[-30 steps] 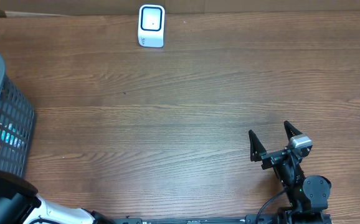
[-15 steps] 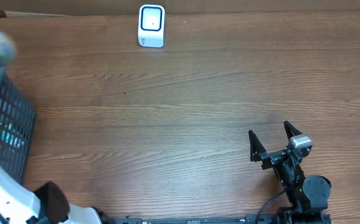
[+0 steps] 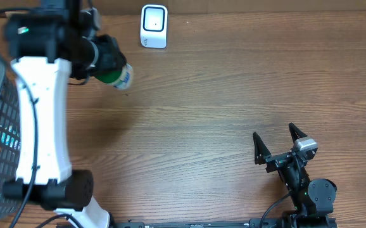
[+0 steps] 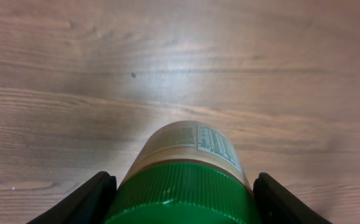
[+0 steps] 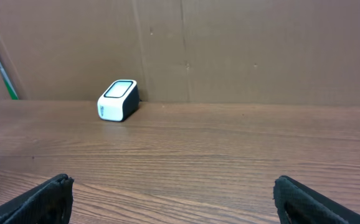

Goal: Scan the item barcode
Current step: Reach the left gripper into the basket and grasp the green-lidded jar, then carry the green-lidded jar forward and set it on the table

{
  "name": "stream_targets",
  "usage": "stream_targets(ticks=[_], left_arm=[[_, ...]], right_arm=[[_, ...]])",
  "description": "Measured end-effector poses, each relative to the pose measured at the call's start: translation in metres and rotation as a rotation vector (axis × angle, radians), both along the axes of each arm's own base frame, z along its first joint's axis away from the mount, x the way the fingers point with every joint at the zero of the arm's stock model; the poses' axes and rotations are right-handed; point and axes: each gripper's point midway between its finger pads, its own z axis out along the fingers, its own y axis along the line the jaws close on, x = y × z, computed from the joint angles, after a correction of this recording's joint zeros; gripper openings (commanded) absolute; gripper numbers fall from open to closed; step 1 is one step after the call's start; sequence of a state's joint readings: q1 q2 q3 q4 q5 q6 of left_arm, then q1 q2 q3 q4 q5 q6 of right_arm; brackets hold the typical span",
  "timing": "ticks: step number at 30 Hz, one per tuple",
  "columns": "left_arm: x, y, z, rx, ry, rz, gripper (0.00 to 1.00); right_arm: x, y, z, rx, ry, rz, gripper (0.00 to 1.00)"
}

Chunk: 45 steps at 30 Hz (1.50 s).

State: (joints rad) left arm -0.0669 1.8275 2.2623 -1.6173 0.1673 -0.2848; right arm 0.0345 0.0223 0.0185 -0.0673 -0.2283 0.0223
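1. Far left of the scanner (image 3: 154,25), a grey plastic basket (image 3: 6,120) sits at the edge of the table (image 3: 202,114). Something lies inside it, too hidden to name.
2. Just left of the scanner and a little nearer the robot, the left claw (image 3: 100,60) grips the green lid of a jar (image 3: 118,76), its jaws part-way in, one on each side of the lid. The jar hangs clear of the table with its base pointing away from the claw. The wrist view shows a panel of small print on the label, but no barcode is in sight.
3. The scanner stands at the back of the table, close to a brown wall (image 5: 230,50), with its pale window facing out over the table.
4. Well right of the scanner, near the front edge, the right claw (image 3: 277,144) rests with its jaws wide and nothing between them.
5. The likeliest failure seems to be a missed read. If the barcode sits on a side turned away from the window, bringing the jar closer will not help without rolling it.
6. The grip is on the lid alone, so the jar's weight hangs beyond the jaws. A quick swing or turn of the wrist could make it slip, or the lid could twist.
7. The scanner looks small and light, so bringing the jar in too close could knock it askew.
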Motion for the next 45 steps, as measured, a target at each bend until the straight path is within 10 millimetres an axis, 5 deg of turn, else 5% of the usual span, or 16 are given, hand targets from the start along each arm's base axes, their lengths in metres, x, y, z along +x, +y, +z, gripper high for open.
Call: stream_targets(ticks=[9, 18, 22, 28, 32, 38, 42, 45], left_arm=[[0.017, -0.042, -0.136, 0.078, 0.259, -0.110, 0.39], [0.027, -0.046, -0.215, 0.138, 0.377, -0.121, 0.40], [0.037, -0.036, -0.236, 0.228, 0.376, -0.072, 0.43], [0.057, -0.040, -0.244, 0.295, 0.273, -0.018, 0.65], [0.048, -0.041, -0.252, 0.310, 0.301, -0.010, 0.97], [0.034, -0.033, -0.251, 0.334, 0.360, -0.007, 1.00], [0.046, -0.023, -0.201, 0.313, 0.312, 0.028, 1.00], [0.064, 0.002, -0.115, 0.257, 0.128, 0.115, 1.00]], right_arm=[[0.000, 0.000, 0.000, 0.000, 0.000, 0.000, 1.00], [0.000, 0.000, 0.000, 0.000, 0.000, 0.000, 1.00], [0.000, 0.000, 0.000, 0.000, 0.000, 0.000, 1.00], [0.000, 0.000, 0.000, 0.000, 0.000, 0.000, 1.00], [0.000, 0.000, 0.000, 0.000, 0.000, 0.000, 1.00], [0.000, 0.000, 0.000, 0.000, 0.000, 0.000, 1.00], [0.000, 0.000, 0.000, 0.000, 0.000, 0.000, 1.00], [0.000, 0.000, 0.000, 0.000, 0.000, 0.000, 1.00]])
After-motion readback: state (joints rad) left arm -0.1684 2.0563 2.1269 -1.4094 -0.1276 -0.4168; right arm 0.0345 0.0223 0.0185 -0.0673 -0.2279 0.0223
